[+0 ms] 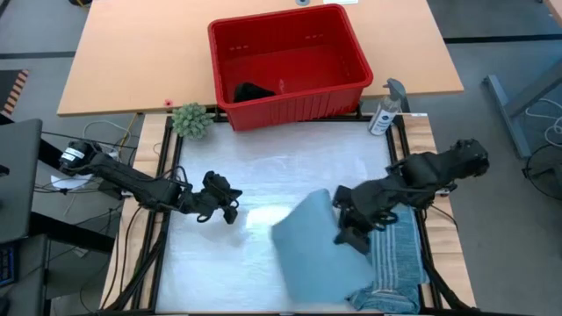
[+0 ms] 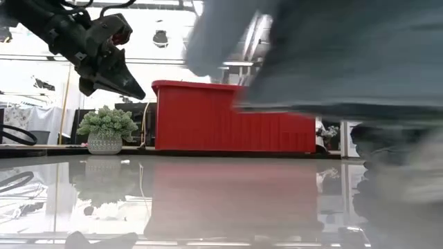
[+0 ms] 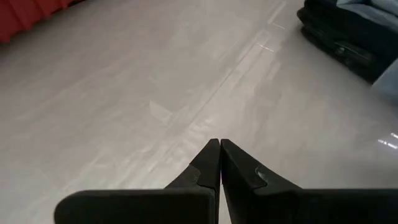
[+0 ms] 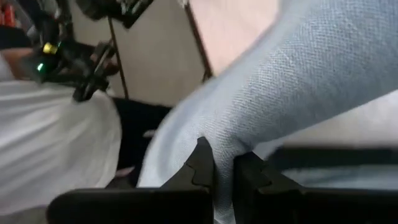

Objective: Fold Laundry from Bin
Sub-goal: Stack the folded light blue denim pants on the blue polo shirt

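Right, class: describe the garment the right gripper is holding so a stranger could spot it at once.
Start at the red bin, then come down the table's right half. The right gripper pinches a plain light blue cloth, lifted off the table; the striped folded pile beside it lies flat.

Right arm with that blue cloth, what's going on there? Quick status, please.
Right gripper shut on light blue garment, lifted over the table. Left gripper shut, empty, hovering. Small dark item in red bin. Nothing blocking.
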